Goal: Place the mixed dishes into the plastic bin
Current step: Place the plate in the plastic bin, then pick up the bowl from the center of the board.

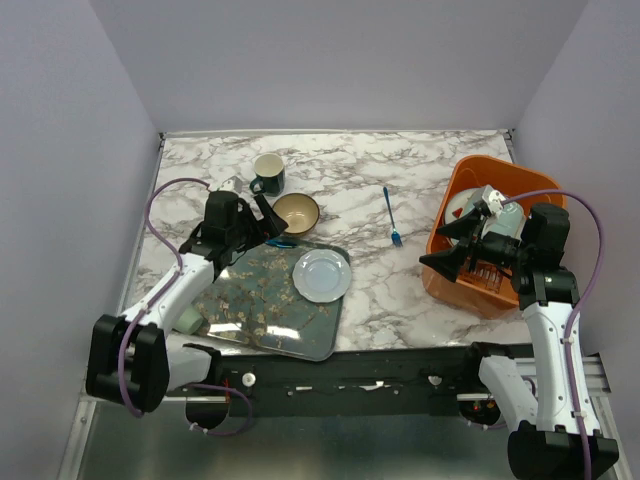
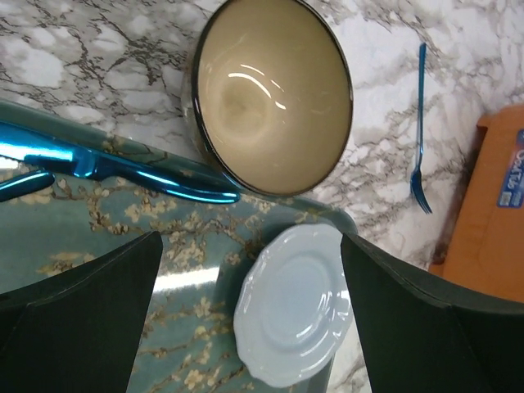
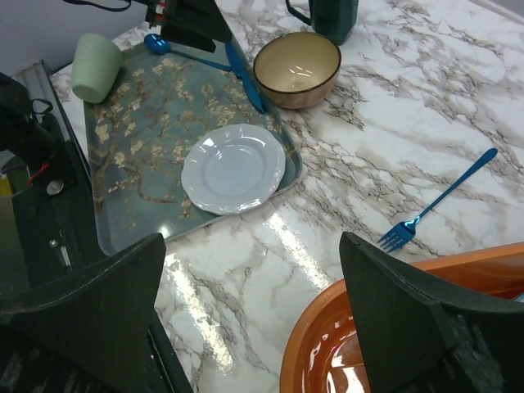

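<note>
The orange plastic bin stands at the right and holds several dishes, among them a white plate. My right gripper is open and empty over the bin's left rim. My left gripper is open and empty, just left of the brown bowl, which shows with its cream inside in the left wrist view. A pale blue plate lies on the floral tray. A dark green mug stands behind the bowl. A pale green cup lies at the tray's left edge.
A blue fork lies on the marble between the bowl and the bin. Shiny blue cutlery rests on the tray's far edge beside the bowl. White walls close the table at the back and sides.
</note>
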